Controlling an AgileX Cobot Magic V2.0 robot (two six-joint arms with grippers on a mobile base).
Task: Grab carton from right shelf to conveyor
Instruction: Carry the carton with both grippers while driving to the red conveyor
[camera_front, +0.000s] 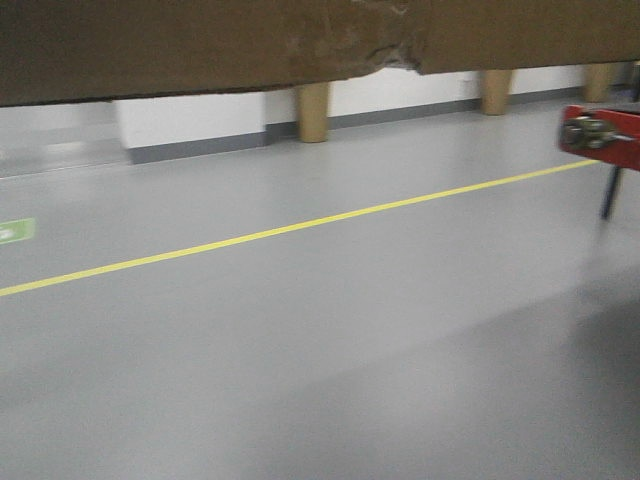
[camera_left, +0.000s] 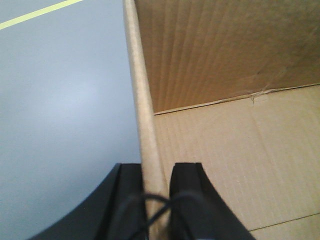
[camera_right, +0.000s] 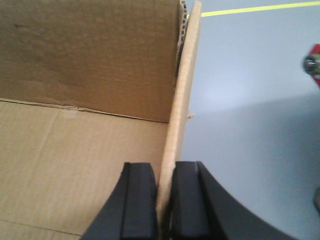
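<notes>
The brown corrugated carton (camera_front: 200, 45) hangs across the top of the front view, with a torn notch in its lower edge. In the left wrist view my left gripper (camera_left: 157, 170) is shut on the carton's left wall (camera_left: 145, 115), one black finger (camera_left: 131, 200) outside and one inside the open carton (camera_left: 235, 150). Seen from the right wrist, my right gripper (camera_right: 165, 172) is shut on the carton's right wall (camera_right: 182, 100), with the carton's inside (camera_right: 75, 165) to its left. The right shelf is not in view, but the red end of the conveyor is.
Smooth grey floor (camera_front: 330, 340) with a yellow line (camera_front: 300, 227) lies below the carton. A white wall with tan posts (camera_front: 313, 110) runs along the back. The red end of the conveyor on a dark leg stands at the right edge.
</notes>
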